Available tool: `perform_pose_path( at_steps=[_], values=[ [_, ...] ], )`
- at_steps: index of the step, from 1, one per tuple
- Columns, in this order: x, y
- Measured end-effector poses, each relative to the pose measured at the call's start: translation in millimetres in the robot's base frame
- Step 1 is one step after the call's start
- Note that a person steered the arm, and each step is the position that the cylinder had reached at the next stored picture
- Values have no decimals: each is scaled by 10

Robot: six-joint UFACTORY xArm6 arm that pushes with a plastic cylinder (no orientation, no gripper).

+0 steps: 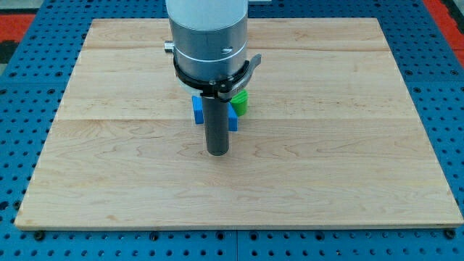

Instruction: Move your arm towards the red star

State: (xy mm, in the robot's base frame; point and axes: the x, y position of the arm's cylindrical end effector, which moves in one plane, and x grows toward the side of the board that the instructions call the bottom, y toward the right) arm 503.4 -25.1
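Observation:
My tip [217, 152] rests on the wooden board [326, 167] near its middle. Just above the tip, toward the view's top, a blue block [198, 109] shows on both sides of the rod, its shape partly hidden. A green block [240, 101] sits to the blue block's right, partly under the arm's body. No red star shows in the view; the arm's grey body [208, 36] hides part of the board's upper middle.
The board lies on a blue perforated table [22, 239]. A red patch [18, 18] shows at the view's top left corner and another at the top right.

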Motion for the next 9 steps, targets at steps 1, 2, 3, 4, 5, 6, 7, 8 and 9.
perform_pose_path(
  at_steps=[1, 2, 3, 4, 5, 6, 7, 8, 9],
  values=[
    [0, 3],
    [-1, 10],
    [60, 18],
    [381, 530],
    [192, 1224],
    [-430, 1853],
    [-1147, 1759],
    [-881, 1675],
    [-861, 1135]
  ],
)
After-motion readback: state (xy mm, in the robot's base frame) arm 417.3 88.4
